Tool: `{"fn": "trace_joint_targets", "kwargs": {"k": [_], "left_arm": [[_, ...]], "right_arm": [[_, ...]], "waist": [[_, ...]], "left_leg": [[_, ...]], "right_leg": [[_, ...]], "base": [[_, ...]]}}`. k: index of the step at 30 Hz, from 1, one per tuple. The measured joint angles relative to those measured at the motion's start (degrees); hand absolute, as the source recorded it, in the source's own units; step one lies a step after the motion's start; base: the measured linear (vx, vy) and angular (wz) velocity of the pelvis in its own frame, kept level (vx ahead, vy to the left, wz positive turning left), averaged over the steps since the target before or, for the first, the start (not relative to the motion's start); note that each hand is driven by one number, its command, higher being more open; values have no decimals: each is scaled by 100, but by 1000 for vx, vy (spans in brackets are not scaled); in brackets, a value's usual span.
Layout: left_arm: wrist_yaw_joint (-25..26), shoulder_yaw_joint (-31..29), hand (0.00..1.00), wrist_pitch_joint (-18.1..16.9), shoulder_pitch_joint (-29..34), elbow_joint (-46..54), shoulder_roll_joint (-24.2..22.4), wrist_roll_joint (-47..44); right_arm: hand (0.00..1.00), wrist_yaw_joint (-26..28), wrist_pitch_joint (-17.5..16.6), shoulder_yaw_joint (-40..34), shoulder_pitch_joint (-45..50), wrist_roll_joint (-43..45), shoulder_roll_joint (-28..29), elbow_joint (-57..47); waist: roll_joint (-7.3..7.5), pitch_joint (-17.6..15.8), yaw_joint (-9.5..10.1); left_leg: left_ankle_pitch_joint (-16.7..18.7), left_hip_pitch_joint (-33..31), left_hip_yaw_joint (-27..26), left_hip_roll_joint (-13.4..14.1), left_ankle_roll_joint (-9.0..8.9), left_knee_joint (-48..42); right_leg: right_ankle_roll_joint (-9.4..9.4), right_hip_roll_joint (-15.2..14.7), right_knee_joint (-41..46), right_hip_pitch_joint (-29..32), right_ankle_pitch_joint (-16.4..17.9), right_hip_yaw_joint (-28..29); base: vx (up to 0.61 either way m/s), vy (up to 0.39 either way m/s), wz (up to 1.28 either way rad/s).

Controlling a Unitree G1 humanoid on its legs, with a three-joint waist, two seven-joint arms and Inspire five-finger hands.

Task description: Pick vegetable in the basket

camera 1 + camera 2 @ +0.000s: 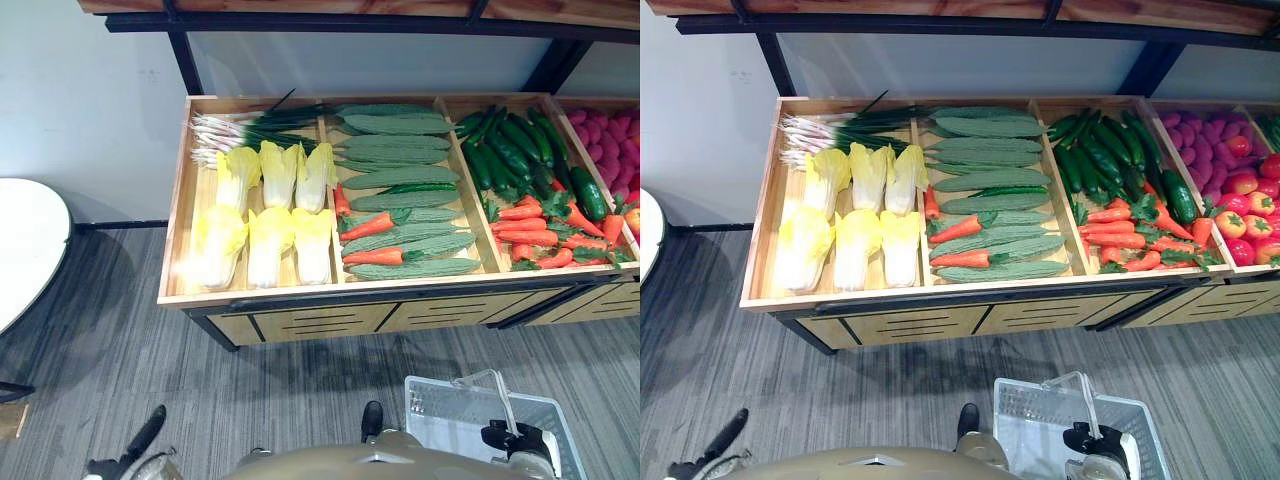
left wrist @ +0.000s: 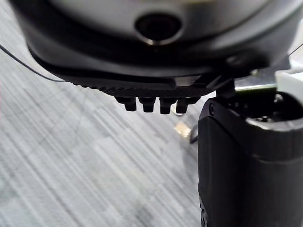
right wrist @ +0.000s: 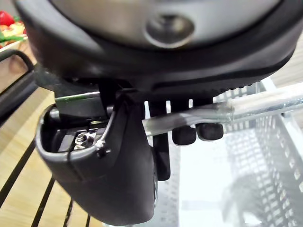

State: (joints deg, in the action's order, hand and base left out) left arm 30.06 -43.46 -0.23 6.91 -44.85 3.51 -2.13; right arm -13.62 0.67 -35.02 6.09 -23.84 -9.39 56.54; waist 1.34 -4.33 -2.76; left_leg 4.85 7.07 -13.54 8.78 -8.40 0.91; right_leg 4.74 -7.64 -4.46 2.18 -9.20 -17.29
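Fingers (image 3: 208,131) curled round basket handle (image 3: 265,105), right hand (image 3: 104,161)

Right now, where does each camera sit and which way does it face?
Left eye view: on the head, looking down at the vegetable stand; left hand lower left, right hand lower right at the basket.
Right eye view: beside it, same scene.
Left wrist view: on the left wrist, along its fingers toward grey floor.
Right wrist view: on the right wrist, fingers curled round the basket's handle.
Shared: both eye views and the right wrist view show the basket.
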Motion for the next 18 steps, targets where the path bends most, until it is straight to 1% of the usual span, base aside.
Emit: {"fn": "trace_joint_targets", "kwargs": {"k": [1, 3, 4, 5, 8, 11, 13, 16, 18], "left_arm": [[98, -10, 100, -11, 0, 281, -8, 0], [259, -14, 100, -111, -2, 622, -18, 9], [385, -29, 100, -121, -35, 1049, -70, 13], [445, -42, 100, -123, -33, 1216, -101, 11], [739, -66, 100, -159, -31, 2162, -318, 27], [931, -56, 100, -208, -39, 2663, -399, 114], [1004, -49, 100, -208, -35, 2952, -476, 266], [1105, 65, 100, -207, -27, 3481, -654, 322], [1092, 300, 100, -203, -2, 3801, -756, 486]], "right_arm": [[0, -71, -1, -70, -23, 2, -1, -2], [0, -100, -3, -152, -39, -2, -2, -4], [0, -100, -2, -174, -19, -2, -2, -1], [0, -100, -2, -187, -19, -4, -2, -1], [0, -100, -2, -227, -34, -13, -2, -6], [0, -100, -3, -269, -43, -17, -2, -22], [0, -100, -3, -271, -32, -18, -2, -45], [0, -98, -2, -270, -28, -23, -1, -45], [0, -97, -2, -268, -25, -41, -1, -45]], "waist": [[-1, 1, -41], [-15, 39, -45], [-27, 108, -51], [-30, 125, -50], [-44, 185, -51], [-94, 235, -56], [-120, 249, -50], [-118, 248, -25], [-105, 245, 18]], "left_leg": [[23, 9, 4, -19, 27, -38], [62, 4, -5, -28, 49, -89], [90, 3, -14, -32, 62, -86], [100, 3, -17, -32, 65, -90], [139, -35, -20, -32, 61, -155], [155, -43, -26, -21, 58, -178], [155, -37, -41, -19, 56, -179], [169, 5, -102, -20, 52, -182], [231, 36, -182, -8, 50, -246]], "right_leg": [[5, -24, 0, -38, -3, -4], [18, -28, -1, -43, -8, 11], [19, -40, -1, -40, -5, 13], [17, -42, -1, -41, -4, 16], [17, -36, -1, -40, -3, 24], [15, -18, 0, -41, -6, 30], [17, -2, 0, -41, -8, 47], [19, 9, 0, -41, -13, 119], [23, 30, 0, -45, -17, 213]], "base": [[0, 0, 0], [-41, 3, -3], [-33, -3, -3], [0, 0, 0], [0, 0, 0], [0, 0, 0], [11, 2, -2], [11, 7, -10], [-10, 4, -19]]}}
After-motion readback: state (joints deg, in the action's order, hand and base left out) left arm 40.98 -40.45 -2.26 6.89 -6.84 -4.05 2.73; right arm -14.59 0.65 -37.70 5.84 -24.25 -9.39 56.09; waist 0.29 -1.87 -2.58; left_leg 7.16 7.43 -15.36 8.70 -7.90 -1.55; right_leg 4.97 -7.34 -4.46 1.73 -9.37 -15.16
